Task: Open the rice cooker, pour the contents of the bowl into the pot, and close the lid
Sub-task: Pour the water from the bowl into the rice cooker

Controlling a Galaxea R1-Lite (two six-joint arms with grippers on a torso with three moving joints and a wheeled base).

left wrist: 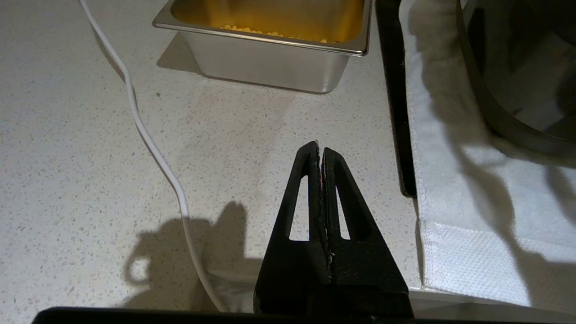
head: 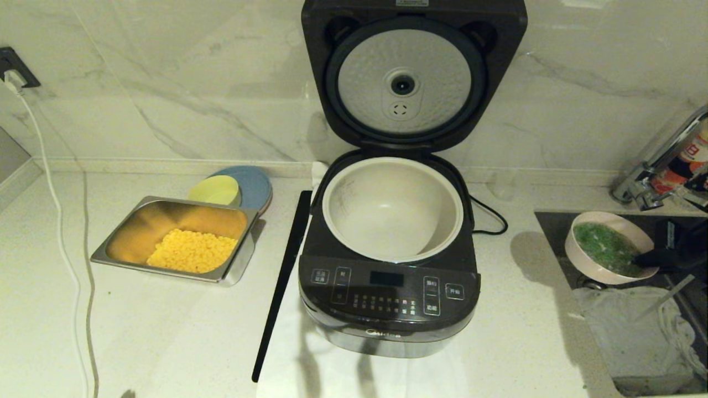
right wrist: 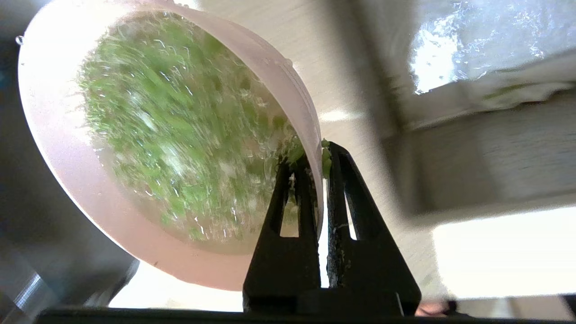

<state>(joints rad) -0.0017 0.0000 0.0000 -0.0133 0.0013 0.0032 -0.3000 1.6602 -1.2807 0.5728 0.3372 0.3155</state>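
Marble-look wall, pale speckled worktop (head: 166,331); we see the rice cooker (head: 390,298) at frame centre with the lid (head: 412,77) already swung up against the wall and the pot (head: 392,207) bare and empty inside.

The bowl (head: 608,246) is at the right edge of the head view, over the dark sink area, pinched at its rim by the right gripper (right wrist: 321,155): one finger inside among the contents of the bowl (right wrist: 180,121), one outside, jaws clamped on the thin wall. The greens look wet and glossy, with bits stuck on a fingertip.

The left gripper (left wrist: 320,150) hangs parked low over the worktop near the steel tray (left wrist: 270,63), jaws closed on nothing.

Risks we judge from here:
- Rim-only pinch on a wet, loaded bowl, so it could pivot or slip out during the carry across to the pot.
- The bowl is already tilted in the wrist view; more tilt before reaching the pot drops greens and liquid on the worktop or the button panel (head: 387,293).
- The carry path passes the cooker's raised side; a low approach could clip the pot rim or lid.
- Pouring off-centre scatters bits onto the rim seat, and the lid may not seal.
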